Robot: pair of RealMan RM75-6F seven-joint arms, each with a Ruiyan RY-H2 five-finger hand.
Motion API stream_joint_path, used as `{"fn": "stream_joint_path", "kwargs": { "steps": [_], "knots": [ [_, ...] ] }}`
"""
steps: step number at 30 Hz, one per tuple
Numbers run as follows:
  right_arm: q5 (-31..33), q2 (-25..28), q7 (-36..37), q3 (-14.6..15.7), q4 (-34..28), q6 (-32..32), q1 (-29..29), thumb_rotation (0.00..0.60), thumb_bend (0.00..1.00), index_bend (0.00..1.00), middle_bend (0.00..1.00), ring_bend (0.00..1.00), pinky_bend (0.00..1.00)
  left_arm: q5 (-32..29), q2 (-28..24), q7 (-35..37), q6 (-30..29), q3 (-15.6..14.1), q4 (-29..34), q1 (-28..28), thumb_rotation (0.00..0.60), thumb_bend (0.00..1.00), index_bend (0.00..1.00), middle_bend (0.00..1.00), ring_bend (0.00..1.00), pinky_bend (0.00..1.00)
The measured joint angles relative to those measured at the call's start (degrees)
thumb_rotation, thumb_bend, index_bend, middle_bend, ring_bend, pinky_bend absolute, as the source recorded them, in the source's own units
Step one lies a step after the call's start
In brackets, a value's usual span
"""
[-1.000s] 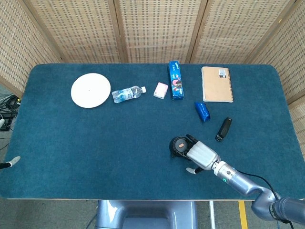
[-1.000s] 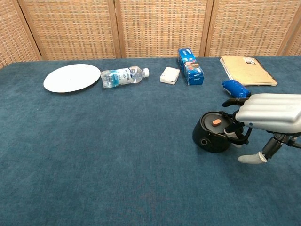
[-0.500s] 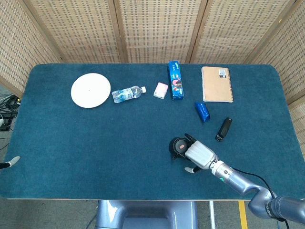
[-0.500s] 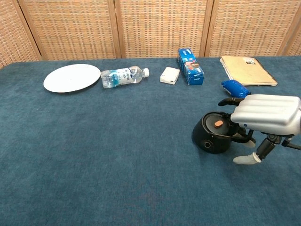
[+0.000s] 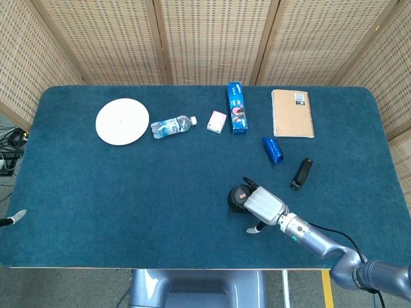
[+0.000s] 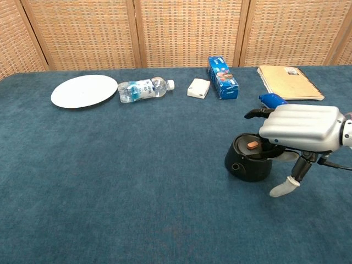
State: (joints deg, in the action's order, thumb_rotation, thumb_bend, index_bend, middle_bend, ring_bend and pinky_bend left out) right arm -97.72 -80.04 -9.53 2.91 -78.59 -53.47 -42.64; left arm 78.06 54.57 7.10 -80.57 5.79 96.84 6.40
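A round black device (image 5: pixel 239 196) with a small orange button on top sits on the blue table (image 5: pixel 128 192), right of centre near the front. My right hand (image 5: pixel 262 205) lies over its right side, fingers curled there, with one stretched out behind it. In the chest view the hand (image 6: pixel 300 127) covers the right part of the device (image 6: pixel 246 160), and the thumb (image 6: pixel 283 188) hangs down beside it, apart from it. Only a pale tip of my left hand (image 5: pixel 15 217) shows at the table's left edge.
Along the back lie a white plate (image 5: pixel 122 121), a water bottle on its side (image 5: pixel 172 126), a small white box (image 5: pixel 217 121), a blue carton (image 5: pixel 236 107) and a spiral notebook (image 5: pixel 293 113). A blue object (image 5: pixel 272 149) and a black stick-shaped item (image 5: pixel 300 174) lie behind the right hand.
My right hand has slid left and risen slightly, so it now reaches further over the black device. The device and the left hand have stayed put.
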Motion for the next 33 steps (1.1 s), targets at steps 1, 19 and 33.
{"fn": "stream_joint_path", "kwargs": {
  "steps": [1,19,33],
  "knots": [
    [0.0,0.0,0.3,0.0,-0.2,0.1,-0.1,0.492,0.16,1.00,0.99,0.87,0.02,0.0,0.0,0.0,0.0,0.0,0.0,0.0,0.600,0.00,0.00,0.00,0.00,0.00],
    [6.7,-0.2,4.1,-4.3,-3.2,1.1,-0.8,0.173,0.05,1.00,1.00,0.95,0.22,-0.3,-0.3,0.9,0.1,0.1,-0.1,-0.1,0.600,0.00,0.00,0.00,0.00,0.00],
    [13.8,-1.9,-0.2,-7.4,-5.0,0.3,0.2,0.600,0.77,1.00,1.00,1.00,0.42,0.0,-0.5,1.6,-0.2,0.1,-0.2,-0.3,0.600,0.00,0.00,0.00,0.00,0.00]
  ]
}}
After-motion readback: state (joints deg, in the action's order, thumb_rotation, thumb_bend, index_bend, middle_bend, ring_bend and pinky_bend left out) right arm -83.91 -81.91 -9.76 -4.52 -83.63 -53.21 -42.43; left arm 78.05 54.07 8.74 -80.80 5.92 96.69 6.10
